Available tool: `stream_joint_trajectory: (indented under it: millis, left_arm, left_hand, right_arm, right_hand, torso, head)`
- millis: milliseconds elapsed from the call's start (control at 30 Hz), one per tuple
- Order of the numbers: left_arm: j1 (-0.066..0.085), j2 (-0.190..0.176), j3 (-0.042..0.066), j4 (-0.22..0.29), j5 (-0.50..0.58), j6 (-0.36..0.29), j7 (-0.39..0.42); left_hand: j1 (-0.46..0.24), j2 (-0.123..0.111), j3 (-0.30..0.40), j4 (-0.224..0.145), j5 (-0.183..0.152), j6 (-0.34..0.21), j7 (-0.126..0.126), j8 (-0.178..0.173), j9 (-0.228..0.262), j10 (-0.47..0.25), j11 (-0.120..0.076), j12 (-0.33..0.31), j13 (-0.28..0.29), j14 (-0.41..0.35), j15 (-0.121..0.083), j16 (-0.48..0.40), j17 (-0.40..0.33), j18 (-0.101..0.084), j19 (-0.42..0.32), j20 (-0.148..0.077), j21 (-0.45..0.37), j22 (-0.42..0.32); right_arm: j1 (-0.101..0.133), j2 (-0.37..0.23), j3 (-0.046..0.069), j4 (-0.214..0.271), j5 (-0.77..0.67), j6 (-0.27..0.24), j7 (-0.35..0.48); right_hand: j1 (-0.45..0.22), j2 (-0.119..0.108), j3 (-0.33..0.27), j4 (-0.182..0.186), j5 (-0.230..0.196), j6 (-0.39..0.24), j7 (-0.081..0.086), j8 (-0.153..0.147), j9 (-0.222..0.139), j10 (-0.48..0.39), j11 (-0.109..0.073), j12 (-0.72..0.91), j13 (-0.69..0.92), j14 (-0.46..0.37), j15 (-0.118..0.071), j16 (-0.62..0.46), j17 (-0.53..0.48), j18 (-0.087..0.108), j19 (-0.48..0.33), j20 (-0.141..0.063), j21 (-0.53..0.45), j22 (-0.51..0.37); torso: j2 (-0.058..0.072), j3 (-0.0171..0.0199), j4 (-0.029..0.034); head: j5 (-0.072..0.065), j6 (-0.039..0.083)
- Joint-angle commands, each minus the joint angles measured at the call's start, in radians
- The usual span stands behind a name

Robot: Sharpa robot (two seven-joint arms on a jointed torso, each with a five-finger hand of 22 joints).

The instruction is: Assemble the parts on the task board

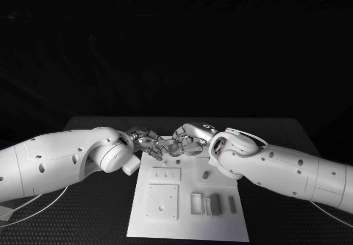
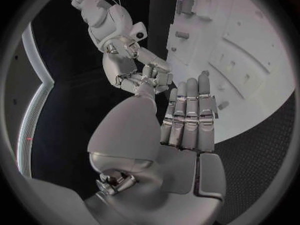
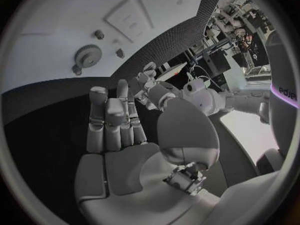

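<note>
head: left hand [image 1: 149,143] and right hand [image 1: 188,141] meet fingertip to fingertip above task board's [image 1: 187,222] far edge, likely passing something (contents unclear); grey parts [image 1: 213,203] lie near its front | left wrist: fingers straight, together, nothing held | right wrist: palm bare, fingers extended; gear [image 3: 88,56] on board

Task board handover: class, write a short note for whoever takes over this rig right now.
Left hand: holds nothing, fingers together, above the far end of the task board.
Right hand: also holds nothing, close beside the left hand.
Parts: several grey pieces lie near the board's near right; a gear sits at the far end.
Done: cannot tell which parts are seated.
Left: pick up and place the remaining pieces.
</note>
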Motion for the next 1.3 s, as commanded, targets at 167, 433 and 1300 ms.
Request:
stream_joint_trajectory:
  millis: [167,433,1300]
  left_arm:
    - [0.0,0.0,0.001,0.017,0.01,0.014,-0.026]
    - [0.0,-0.007,0.001,0.019,0.008,0.023,-0.027]
    - [0.0,-0.001,0.001,0.021,0.009,0.025,-0.029]
  left_hand:
    - [0.001,0.008,-0.004,-0.002,-0.004,0.023,-0.006,0.011,0.002,0.018,-0.012,0.009,0.013,0.006,-0.005,-0.007,0.007,0.011,0.001,-0.004,-0.004,0.005]
    - [0.0,0.01,-0.011,-0.002,-0.004,0.055,-0.02,0.023,0.007,0.045,-0.027,0.02,0.036,0.027,-0.013,-0.006,0.021,0.012,0.016,-0.01,0.001,0.013]
    - [0.012,0.018,-0.009,-0.003,-0.004,0.077,-0.03,0.028,0.01,0.062,-0.036,0.023,0.062,0.046,-0.023,-0.005,0.043,0.012,0.032,-0.02,0.007,0.026]
  right_arm:
    - [0.0,0.014,0.001,0.0,-0.018,0.017,-0.007]
    - [0.0,0.018,0.001,-0.008,-0.026,0.02,-0.011]
    - [-0.001,0.043,0.001,-0.014,-0.033,0.033,-0.009]
  right_hand:
    - [-0.012,0.001,-0.004,0.0,0.002,0.005,0.004,-0.005,0.001,0.053,-0.018,-0.006,0.002,-0.007,-0.001,-0.003,0.002,0.044,0.005,-0.006,-0.001,0.013]
    - [-0.013,0.001,-0.004,0.0,0.002,0.005,0.004,-0.005,0.001,0.053,-0.018,-0.006,0.003,-0.006,-0.001,-0.003,0.002,0.044,0.005,-0.006,-0.001,0.013]
    - [-0.015,0.003,-0.003,0.0,0.002,0.008,0.003,-0.004,0.002,0.056,-0.019,-0.008,0.005,-0.006,-0.002,-0.003,0.003,0.044,0.006,-0.007,-0.001,0.013]
  torso:
    - [0.0,0.0,0.0005]
    - [0.0,0.0004,0.0006]
    - [0.0,0.0008,0.0004]
  head:
    - [0.001,-0.002]
    - [-0.006,-0.005]
    - [-0.004,-0.006]
